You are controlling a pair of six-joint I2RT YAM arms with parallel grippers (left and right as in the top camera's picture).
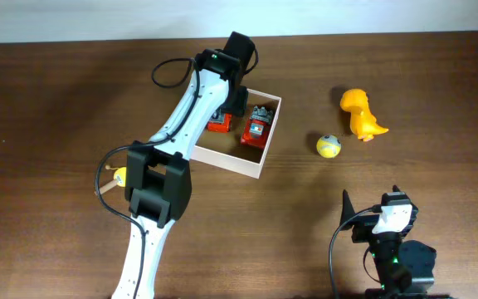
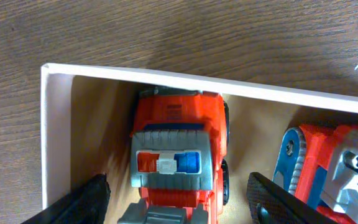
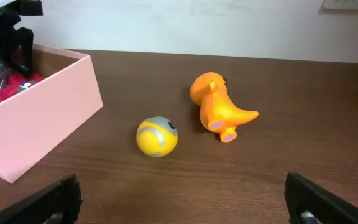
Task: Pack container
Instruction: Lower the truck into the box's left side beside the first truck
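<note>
**Operator:** State of the left gripper [image 2: 178, 190]?

**Technician:** Jaws parted. One finger stands on each side of the red truck [image 2: 179, 124], with a gap showing between each finger and the truck body. Nothing is gripped.

**Operator:** Location of the truck?

**Technician:** Inside the container [image 2: 55, 124], on its tan floor, close to one corner. A second toy vehicle [image 2: 328, 168], red and blue with grey parts, lies just beside the truck in the same container, not touching it.

**Operator:** Location of the container?

**Technician:** On the brown wooden table [image 2: 166, 31], toward the far middle in the overhead view, directly below the left wrist.

**Operator:** State of the right gripper [image 3: 182, 186]?

**Technician:** Jaws spread wide and empty. It sits near the front edge of the table, well apart from the container.

**Operator:** Items outside the container?

**Technician:** A yellow ball [image 3: 156, 136] and an orange dinosaur [image 3: 219, 106], near each other on the table, to the right of the container.
</note>
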